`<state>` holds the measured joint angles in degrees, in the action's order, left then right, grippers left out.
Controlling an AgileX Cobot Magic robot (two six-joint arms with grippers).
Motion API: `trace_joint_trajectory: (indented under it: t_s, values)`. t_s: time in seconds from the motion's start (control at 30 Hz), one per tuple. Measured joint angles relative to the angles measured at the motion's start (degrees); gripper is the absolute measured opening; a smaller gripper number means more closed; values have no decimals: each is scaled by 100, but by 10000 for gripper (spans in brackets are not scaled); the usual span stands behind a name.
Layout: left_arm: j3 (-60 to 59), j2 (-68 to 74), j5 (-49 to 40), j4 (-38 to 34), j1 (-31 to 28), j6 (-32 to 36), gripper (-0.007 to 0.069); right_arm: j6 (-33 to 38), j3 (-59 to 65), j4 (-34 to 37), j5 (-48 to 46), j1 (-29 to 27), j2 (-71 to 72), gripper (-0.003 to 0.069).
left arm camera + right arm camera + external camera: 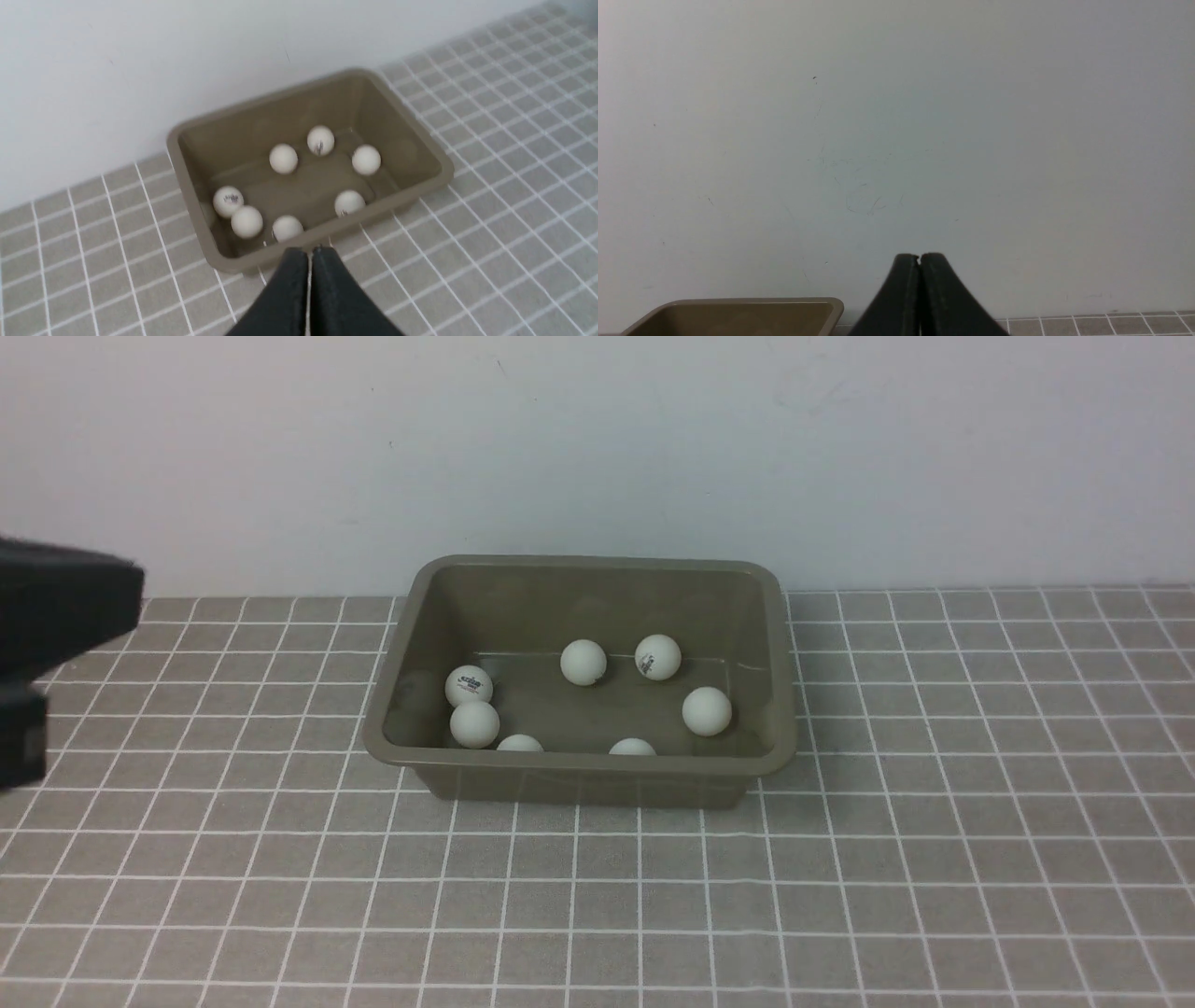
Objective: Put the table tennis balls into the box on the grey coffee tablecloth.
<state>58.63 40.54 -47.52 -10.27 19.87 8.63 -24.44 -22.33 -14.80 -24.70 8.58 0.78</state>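
Where the foreground begins, left gripper (310,252): jaws clenched, nothing between them; right gripper (920,257): likewise clenched and bare, suggesting that neither is needed for a further pickup. Beneath, one grey-brown tablecloth (597,896), thin white grid, presumably laid to mark where the container belongs. Farther off, upon it, one olive-brown rectangular plastic bin (579,786), upright, flared rim, its open top ready to receive and its sloping walls likely meant to check rolling. Contents: seven white table tennis balls (707,711), loose on the floor of the bin, two with visible dark logos. Backmost, one pale wall (597,448), lightly scuffed. Task judged complete.
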Motion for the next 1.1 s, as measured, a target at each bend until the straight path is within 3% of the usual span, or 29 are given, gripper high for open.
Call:
trace_joint_trajectory:
  t_s: [0.13,0.33,0.73,0.97,1.1]
  values:
    - [-859,-1084,562,-46,0,2,-5,0,0,0,0,0,0,-15]
    - [-1293,-2042,575,-263,0,2,-5,0,0,0,2,0,0,-15]
    - [-1387,-2467,395,-208,0,7,-5,0,0,-1,7,0,0,-15]
    - [-1914,-2601,873,379,-77,-98,-5,0,0,-1,13,0,0,-15]
    - [-3351,-3309,1890,1027,-787,-639,-5,0,0,-1,13,0,0,-15]
